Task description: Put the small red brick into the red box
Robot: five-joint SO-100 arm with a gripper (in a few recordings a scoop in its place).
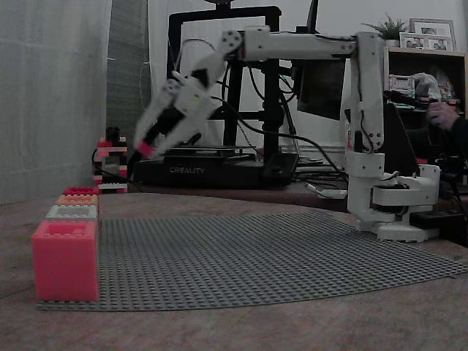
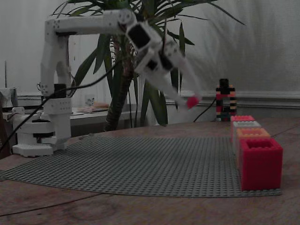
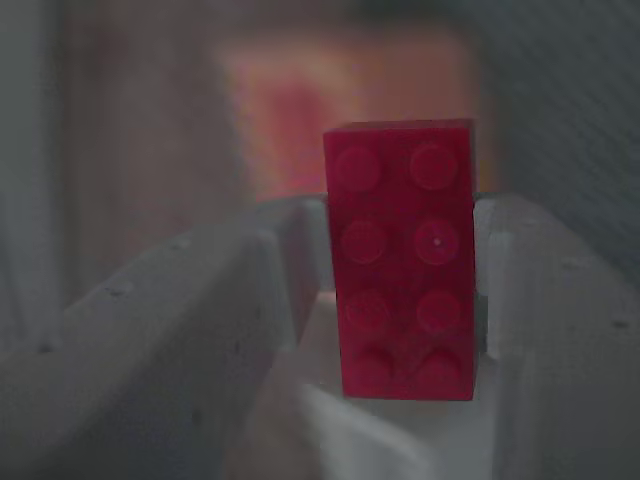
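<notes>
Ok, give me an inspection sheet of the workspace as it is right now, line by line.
Surface: grey studded baseplate on a brown table.
Job's things: small red brick held in the end effector, up in the air; red box at the near end of a row of boxes, open top.
Clutter: brick tower behind the row.
Grippers: end effector shut on the brick.
Cables: black cable hangs along the arm.
Surroundings: 3D printer, potted palm, a person's hand.

Brown table carries grey studded baseplate; box row along its edge, red box included.
</notes>
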